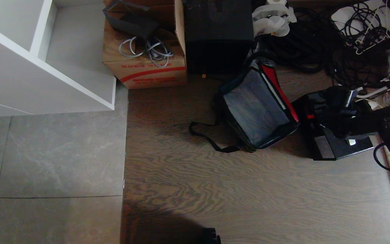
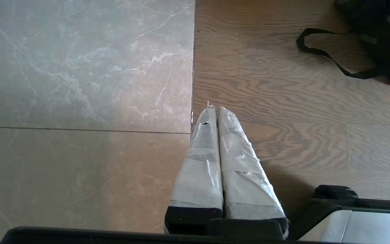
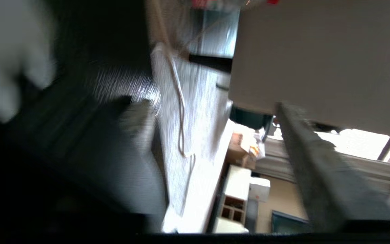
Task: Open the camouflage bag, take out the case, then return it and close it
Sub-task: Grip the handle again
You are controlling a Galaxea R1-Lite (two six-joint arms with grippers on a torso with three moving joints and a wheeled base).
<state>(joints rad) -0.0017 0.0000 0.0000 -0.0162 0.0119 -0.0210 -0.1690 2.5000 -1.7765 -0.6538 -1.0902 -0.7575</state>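
head view showed our right arm reaching in from the right edge, low over the case point(image 1: 340, 147), which lay flat on the wooden floor point(image 1: 215, 189) just to the right of the camouflage bag point(image 1: 257, 108). the dark wrist covered the case's far part, so the right gripper point(image 1: 345, 134) was only roughly placed there. whether its fingers were spread or clenched, or touching the case, we could not tell; the right wrist picture was smeared. the bag lay open, its red lining point(image 1: 279, 91) showing along the right rim and its black strap point(image 1: 208, 135) trailing left across the floor. our left gripper point(image 2: 215, 110) hung parked over the seam between tile and wood, its taped fingers point(image 2: 201, 152) pressed together, empty.
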